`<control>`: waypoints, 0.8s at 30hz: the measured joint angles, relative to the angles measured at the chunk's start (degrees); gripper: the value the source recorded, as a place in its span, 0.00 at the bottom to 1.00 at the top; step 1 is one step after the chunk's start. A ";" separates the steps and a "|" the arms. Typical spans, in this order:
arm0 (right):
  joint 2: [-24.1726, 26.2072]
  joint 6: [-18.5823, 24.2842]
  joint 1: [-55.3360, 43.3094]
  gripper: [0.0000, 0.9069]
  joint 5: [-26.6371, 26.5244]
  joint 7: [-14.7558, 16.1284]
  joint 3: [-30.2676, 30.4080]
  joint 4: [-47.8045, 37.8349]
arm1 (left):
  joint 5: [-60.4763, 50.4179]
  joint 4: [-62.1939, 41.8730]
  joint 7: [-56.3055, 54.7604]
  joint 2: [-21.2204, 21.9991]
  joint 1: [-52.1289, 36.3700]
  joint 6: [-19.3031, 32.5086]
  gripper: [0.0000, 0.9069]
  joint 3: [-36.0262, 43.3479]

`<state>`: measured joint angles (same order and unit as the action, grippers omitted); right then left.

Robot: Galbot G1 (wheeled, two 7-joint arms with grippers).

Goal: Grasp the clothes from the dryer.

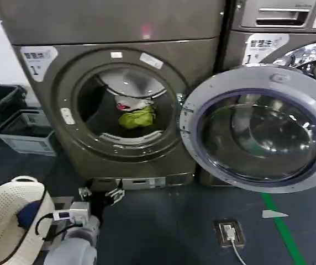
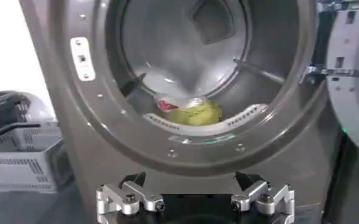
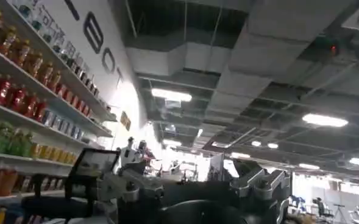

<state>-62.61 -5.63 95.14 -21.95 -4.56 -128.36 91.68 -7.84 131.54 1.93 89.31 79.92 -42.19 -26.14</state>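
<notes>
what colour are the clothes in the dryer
Yellow-green clothes with a white, red-marked piece, clearest in the head view.

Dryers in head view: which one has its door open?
The dryer with the "1" sticker, directly ahead of the left gripper. Its glass door is swung wide, exposing the clothes in the drum. The neighbouring machine sits behind that door.

The clothes lie inside the dryer drum, low and in front. The open door hangs at 3 o'clock, baskets at 9 o'clock.
</notes>
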 measured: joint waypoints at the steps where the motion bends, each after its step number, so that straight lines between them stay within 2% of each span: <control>1: -0.04 0.00 -0.01 1.00 -0.01 0.00 0.00 0.00 | -0.02 0.00 0.00 0.00 0.03 0.00 1.00 0.02; 16: -0.47 0.14 -0.13 1.00 -0.13 -0.91 0.00 -0.04 | -0.10 0.16 0.20 -0.07 -0.01 0.00 1.00 0.20; 24: -0.82 0.73 -0.04 1.00 -2.37 -1.70 -0.42 0.35 | -0.11 1.03 0.17 -0.35 0.22 0.00 1.00 0.39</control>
<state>-63.44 -4.90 95.10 -24.33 -6.27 -128.79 92.03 -7.95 132.57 2.09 88.96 80.14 -42.19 -25.75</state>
